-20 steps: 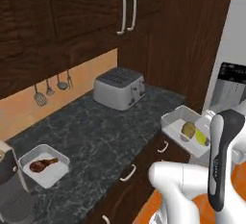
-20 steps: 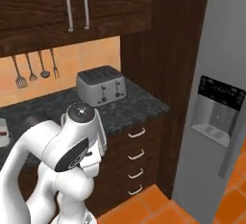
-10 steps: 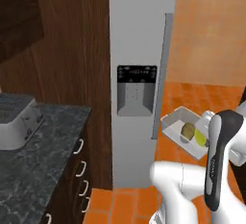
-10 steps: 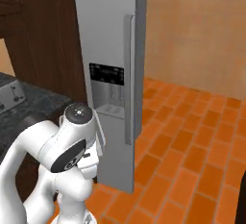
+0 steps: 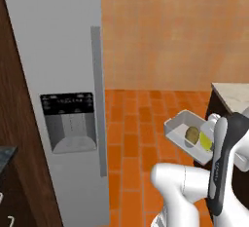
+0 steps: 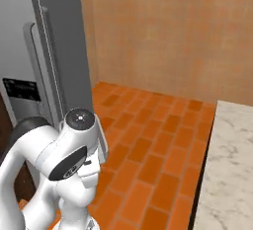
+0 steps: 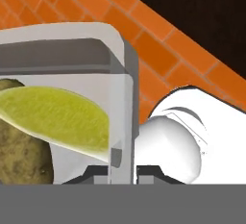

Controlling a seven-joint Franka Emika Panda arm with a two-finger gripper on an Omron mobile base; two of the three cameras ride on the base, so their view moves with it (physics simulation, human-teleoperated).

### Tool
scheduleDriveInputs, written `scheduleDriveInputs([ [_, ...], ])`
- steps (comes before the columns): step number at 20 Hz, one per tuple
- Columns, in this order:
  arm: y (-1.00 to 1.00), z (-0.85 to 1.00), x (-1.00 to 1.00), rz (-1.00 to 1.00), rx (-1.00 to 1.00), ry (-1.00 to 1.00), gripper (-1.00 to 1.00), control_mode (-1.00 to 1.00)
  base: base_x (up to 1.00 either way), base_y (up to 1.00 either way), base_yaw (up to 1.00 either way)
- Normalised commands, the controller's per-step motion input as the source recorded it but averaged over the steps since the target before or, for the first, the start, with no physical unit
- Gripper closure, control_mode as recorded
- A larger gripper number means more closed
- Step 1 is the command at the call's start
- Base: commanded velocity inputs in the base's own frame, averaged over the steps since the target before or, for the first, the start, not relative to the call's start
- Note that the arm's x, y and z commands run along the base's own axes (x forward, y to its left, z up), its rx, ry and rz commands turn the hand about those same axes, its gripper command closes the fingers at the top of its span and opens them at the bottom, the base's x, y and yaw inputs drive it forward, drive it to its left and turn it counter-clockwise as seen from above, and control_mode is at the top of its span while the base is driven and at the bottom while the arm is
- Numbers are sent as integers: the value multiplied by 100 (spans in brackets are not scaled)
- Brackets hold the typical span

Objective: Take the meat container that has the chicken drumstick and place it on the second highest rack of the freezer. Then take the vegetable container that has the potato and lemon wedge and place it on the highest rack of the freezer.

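My gripper (image 7: pixel 122 171) is shut on the side wall of the vegetable container (image 7: pixel 120 98), a shallow light-grey tray. Inside it lie the potato (image 7: pixel 21 151) and the lemon wedge (image 7: pixel 57 117). In the left base view the vegetable container (image 5: pixel 177 123) hangs in the air at the right, with the potato (image 5: pixel 192 134) and lemon wedge (image 5: pixel 206 141) in it, partly behind my forearm. The freezer (image 5: pixel 53 41) stands at the left with its door shut, so the second highest rack is hidden. The meat container is out of view.
The freezer door carries a long vertical bar handle (image 5: pixel 99 104) and a dispenser panel (image 5: pixel 68 121). A pale stone counter (image 6: pixel 230 165) on dark cabinets stands at the right. Orange tiled floor (image 6: pixel 148 125) lies open between freezer and counter, with an orange wall behind.
The whole picture has swung from the dark counter with the toaster round to the freezer: the base has turned. The tray keeps its place in my gripper.
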Motion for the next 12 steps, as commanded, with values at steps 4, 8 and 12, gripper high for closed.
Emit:
scheduleDriveInputs([
  [4, 0, 0, 0, 0, 0, 0, 100, 100, 100, -100, 2],
  [8, 0, 0, 0, 0, 0, 0, 100, 100, 100, -62, 2],
  [12, 0, 0, 0, 0, 0, 0, 100, 100, 100, 0, 12],
])
